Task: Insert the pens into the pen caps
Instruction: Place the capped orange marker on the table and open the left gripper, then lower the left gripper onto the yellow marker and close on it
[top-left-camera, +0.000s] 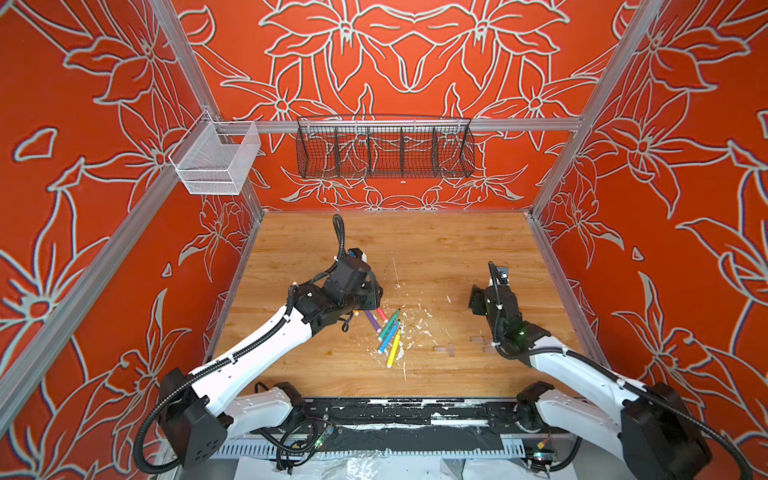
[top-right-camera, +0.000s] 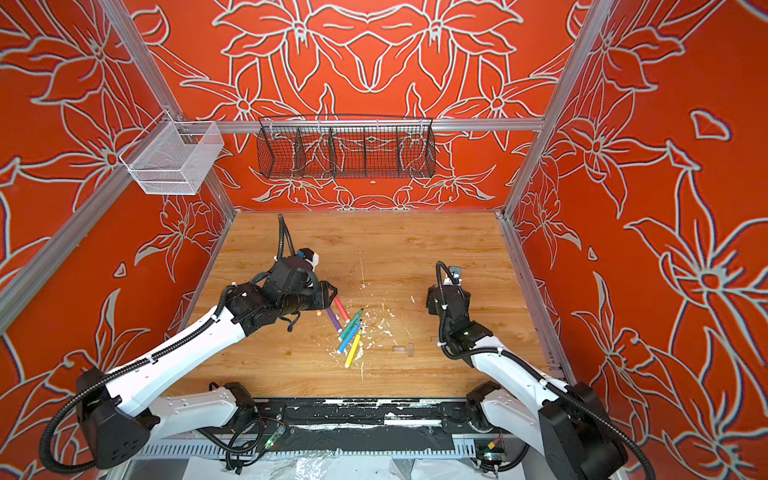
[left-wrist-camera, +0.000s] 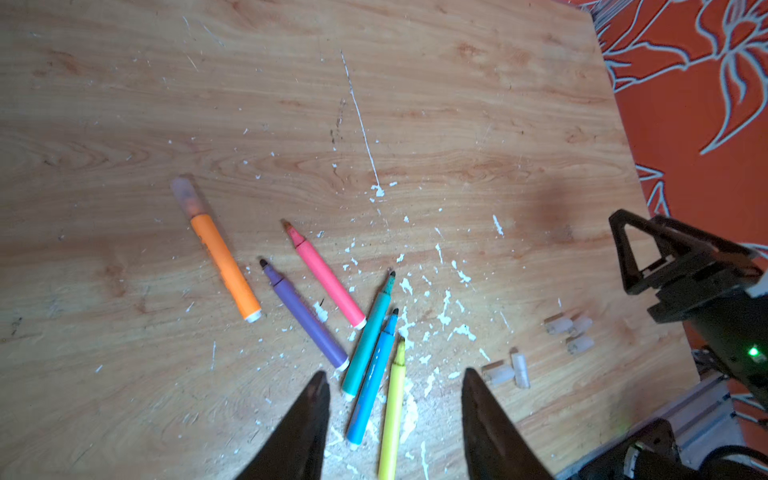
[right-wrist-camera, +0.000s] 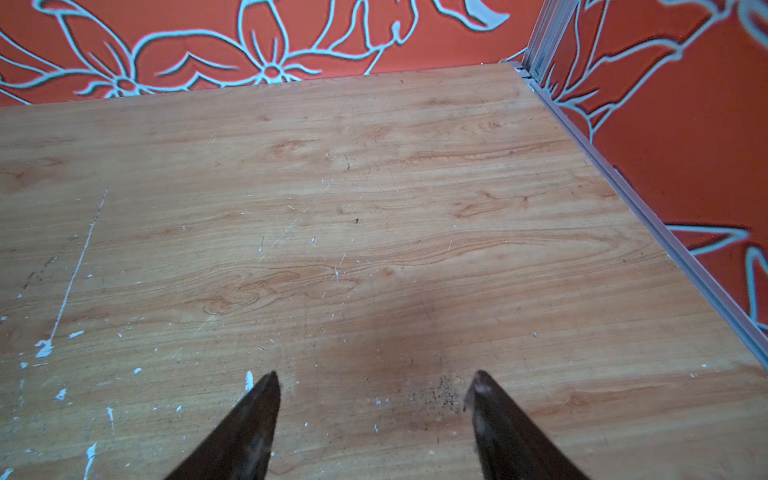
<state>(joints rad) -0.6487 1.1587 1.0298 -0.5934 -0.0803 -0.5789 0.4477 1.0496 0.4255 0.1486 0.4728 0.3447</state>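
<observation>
Entry: pens (top-left-camera: 387, 337). You are viewing six stubby, matte plastic barrels lying fanned on the wood-grain table (left-wrist-camera: 124, 104), left of centre. Running outward, the yellow pen (left-wrist-camera: 392, 415), blue pen (left-wrist-camera: 374, 382), green pen (left-wrist-camera: 370, 340), pink pen (left-wrist-camera: 307, 316) and purple pen (left-wrist-camera: 328, 282) are lying uncapped. The orange pen (left-wrist-camera: 224, 266), farthest, is wearing a frosted cap (left-wrist-camera: 187, 199).

Five loose pen caps (left-wrist-camera: 559, 325), translucent cylinders, are lying to the right beside white flecks (left-wrist-camera: 444, 309).

Your left gripper (left-wrist-camera: 395, 372) is hanging over the cluster, black tapered fingers (left-wrist-camera: 303, 436) parted, gripping nothing.

Your right gripper (right-wrist-camera: 376, 374) is hovering over bare wood — jaws standing wide, carrying nothing.
</observation>
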